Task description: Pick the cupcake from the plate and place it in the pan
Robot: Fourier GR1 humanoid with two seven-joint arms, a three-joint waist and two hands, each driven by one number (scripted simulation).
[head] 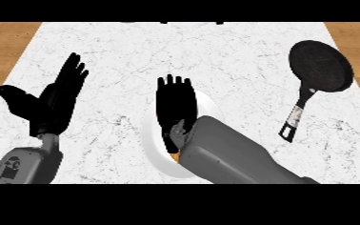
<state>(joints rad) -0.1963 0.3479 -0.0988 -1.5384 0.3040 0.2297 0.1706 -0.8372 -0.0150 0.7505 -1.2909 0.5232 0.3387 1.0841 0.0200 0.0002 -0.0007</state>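
— Marble counter [211, 43], white with grey veins, fills the head view, and brown wood [14, 38] shows past its far left and far right corners. What stands on it?

— A black pan [320, 66] lies near the right edge, toward the far right corner. Its handle [295, 119] runs back toward the near edge. A white plate [153, 145] sits around the middle of the counter, close to the near edge, well apart from the pan.

— And the cupcake?

— Only an orange sliver of the cupcake [175, 156] shows. It is on the plate, at the near side, tucked under the wrist of the right hand [174, 107]. The rest of it is hidden.

— How does that hand stand?

— It hangs flat over the plate, palm down, with the fingers [172, 88] straight and spread, pointing at the far edge. The thumb [173, 140] lies back toward the orange sliver; whether it touches the cupcake I cannot tell. Nothing is clasped in the fingers. The grey right forearm [232, 157] comes in from the near right and covers much of the plate.

— The other one?

— The left hand [57, 102] rests near the left edge, fingers up and straight, thumb out to the side, holding nothing. Its forearm [28, 164] shows at the near left corner.

— Is anything in the pan?

— Only its dark inside shows.
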